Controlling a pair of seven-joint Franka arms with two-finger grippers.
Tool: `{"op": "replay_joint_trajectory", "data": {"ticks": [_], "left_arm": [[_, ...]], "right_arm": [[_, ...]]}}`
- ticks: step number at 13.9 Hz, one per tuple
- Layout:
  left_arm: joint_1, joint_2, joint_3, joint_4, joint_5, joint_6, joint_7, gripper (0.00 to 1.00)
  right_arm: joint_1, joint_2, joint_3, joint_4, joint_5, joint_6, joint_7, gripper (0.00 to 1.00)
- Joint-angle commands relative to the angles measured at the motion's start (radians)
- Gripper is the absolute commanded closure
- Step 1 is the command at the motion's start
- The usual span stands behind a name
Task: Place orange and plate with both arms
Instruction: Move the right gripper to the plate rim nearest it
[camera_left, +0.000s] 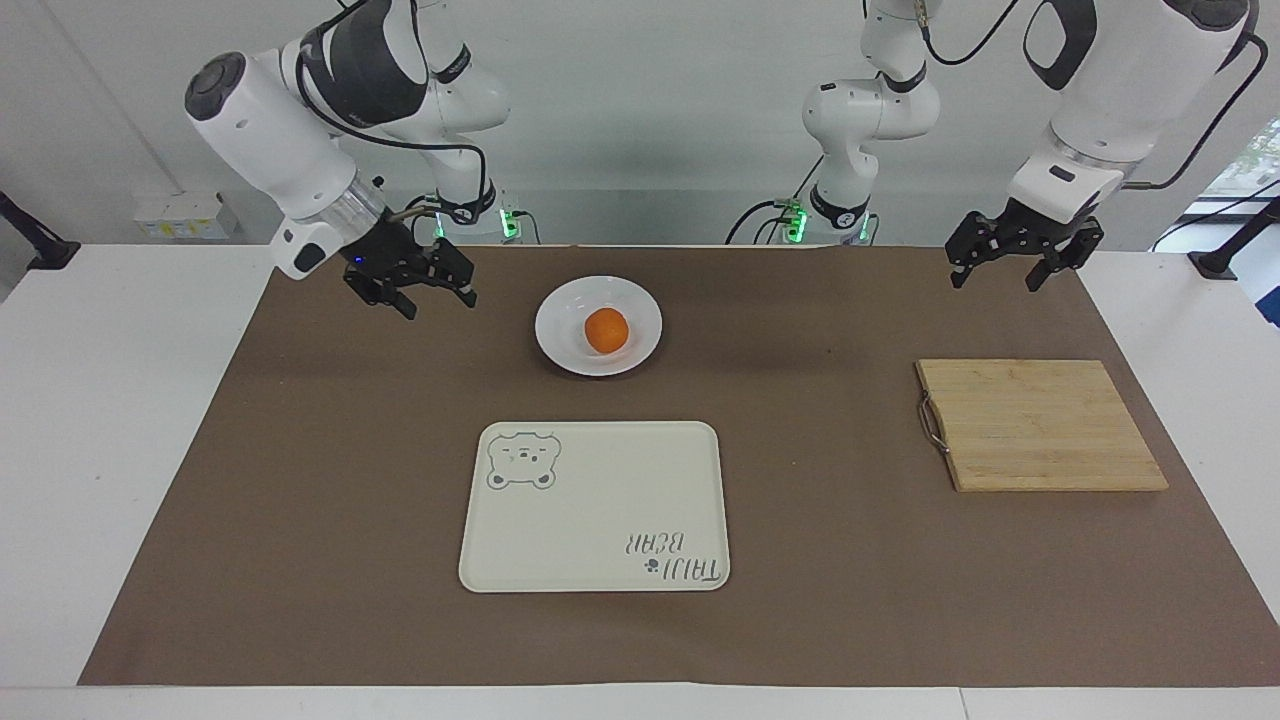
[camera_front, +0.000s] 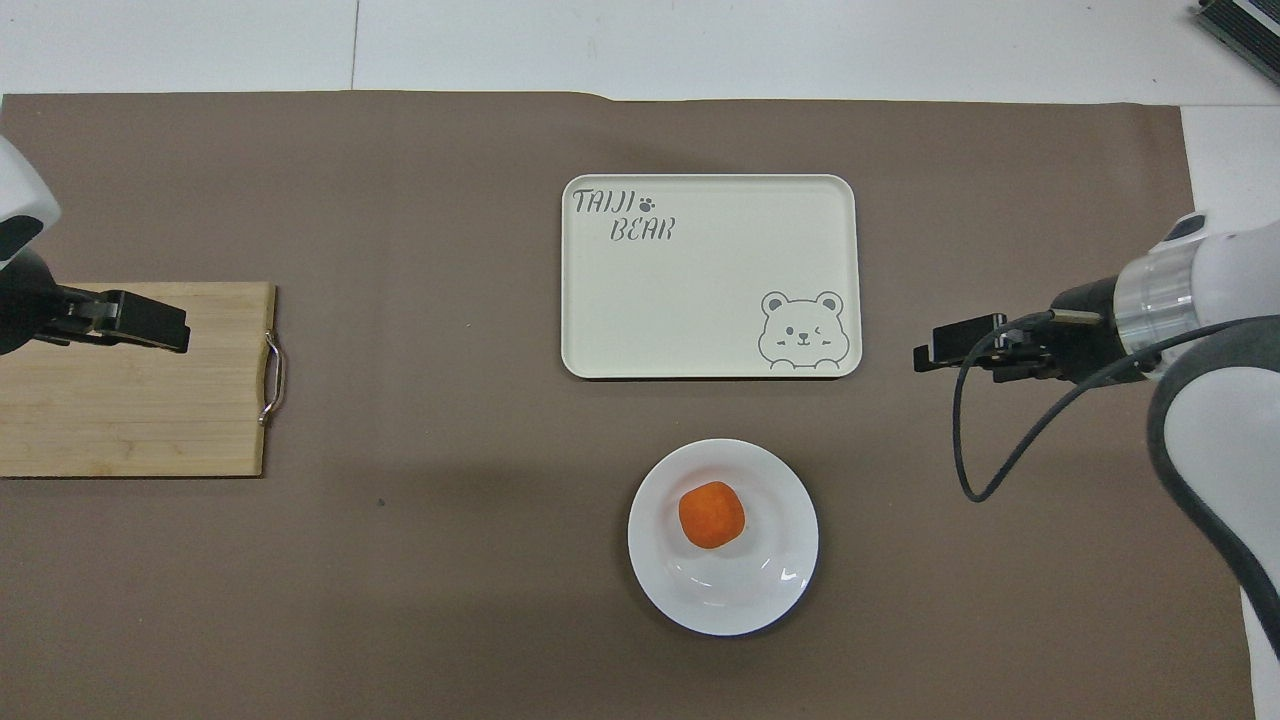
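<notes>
With both grippers open and empty, the right gripper (camera_left: 433, 296), probably nearest the orange (camera_left: 606, 330), should drop straight over it without nudging the plate (camera_left: 560, 345), while the left gripper (camera_left: 1026, 267) waits.

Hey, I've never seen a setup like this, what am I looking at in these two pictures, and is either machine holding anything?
These are two white robot arms at a table covered by a brown mat. One picture faces the robots from across the table; the other looks down from above their end.

On the mat lie a white plate with an orange on it, a cream tray with a bear drawing farther from the robots, and a wooden cutting board toward the left arm's end.

The right gripper hangs over the mat beside the plate; the left gripper hangs near the board. Both have open fingers and hold nothing.
</notes>
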Motion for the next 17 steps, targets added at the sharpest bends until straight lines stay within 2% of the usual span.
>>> {"op": "replay_joint_trajectory", "data": {"ticks": [1,3,6,8,17], "left_arm": [[0.011,-0.015,-0.006,-0.02,0.014,0.002,0.007,0.0],[0.011,-0.017,-0.006,-0.02,0.014,0.002,0.007,0.0],[0.011,-0.017,-0.006,-0.02,0.014,0.002,0.007,0.0],[0.011,-0.015,-0.006,-0.02,0.014,0.002,0.007,0.0],[0.011,-0.017,-0.006,-0.02,0.014,0.002,0.007,0.0]], "right_arm": [[-0.002,0.008,-0.001,-0.103,0.134,0.068,-0.167,0.0],[-0.002,0.007,-0.001,-0.166,0.213,0.089,-0.203,0.0],[-0.004,0.0,-0.001,-0.221,0.26,0.091,-0.238,0.0],[-0.015,0.01,-0.002,-0.291,0.385,0.129,-0.38,0.0],[-0.005,0.077,-0.002,-0.457,0.542,0.212,-0.601,0.0]]}}
